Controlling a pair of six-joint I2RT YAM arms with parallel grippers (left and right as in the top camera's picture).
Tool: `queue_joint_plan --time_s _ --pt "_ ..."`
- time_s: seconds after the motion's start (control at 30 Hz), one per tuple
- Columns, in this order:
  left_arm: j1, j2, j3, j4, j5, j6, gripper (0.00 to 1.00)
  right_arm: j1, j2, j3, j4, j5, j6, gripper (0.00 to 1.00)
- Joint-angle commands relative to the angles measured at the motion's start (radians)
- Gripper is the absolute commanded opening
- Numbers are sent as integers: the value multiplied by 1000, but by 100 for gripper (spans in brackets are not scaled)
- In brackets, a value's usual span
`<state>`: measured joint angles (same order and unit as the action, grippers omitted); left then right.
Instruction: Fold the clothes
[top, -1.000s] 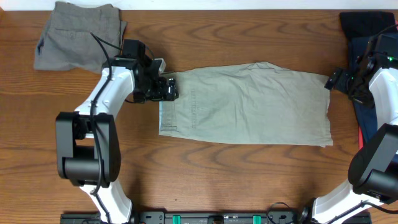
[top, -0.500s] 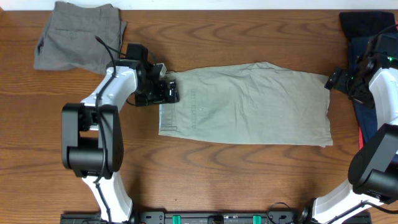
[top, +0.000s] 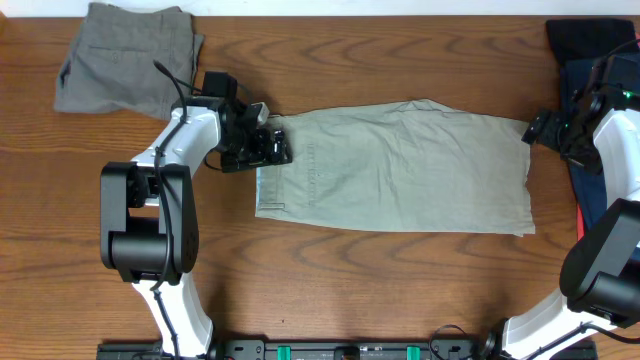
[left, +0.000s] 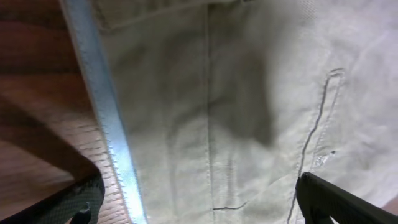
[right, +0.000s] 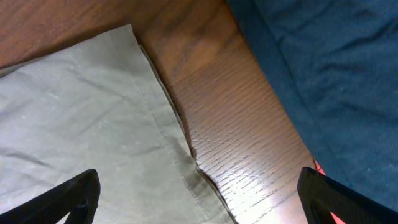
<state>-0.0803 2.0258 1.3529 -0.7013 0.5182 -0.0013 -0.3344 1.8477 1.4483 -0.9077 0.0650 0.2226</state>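
The shorts (top: 400, 170) under me are matt woven cloth with stitched seams. My table (right: 230, 143) is grained wood with a soft gloss. The navy garment (right: 323, 74) looks matt, fuzzy cloth.

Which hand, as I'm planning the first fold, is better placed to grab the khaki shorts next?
Probably left. The left hand hangs open right over the waistband of the shorts, fabric filling most of its wrist view. The right hand, also open, sits at the hem corner, partly over bare table.
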Motion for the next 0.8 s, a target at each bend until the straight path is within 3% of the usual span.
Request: queue_joint_plan --time_s 0.0,0.37,0.67,0.77 --pt "0 31 -30 -2 24 -3 97 -5 -13 10 -1 10 -11 99" --pt "0 93 -41 8 24 -4 83 -5 -13 10 -1 10 -11 99" --pt "0 101 -41 -11 24 -4 49 -5 -13 10 -1 10 -11 99" --pt "1 101 -41 -17 19 -3 25 -5 -13 10 -1 10 -11 99"
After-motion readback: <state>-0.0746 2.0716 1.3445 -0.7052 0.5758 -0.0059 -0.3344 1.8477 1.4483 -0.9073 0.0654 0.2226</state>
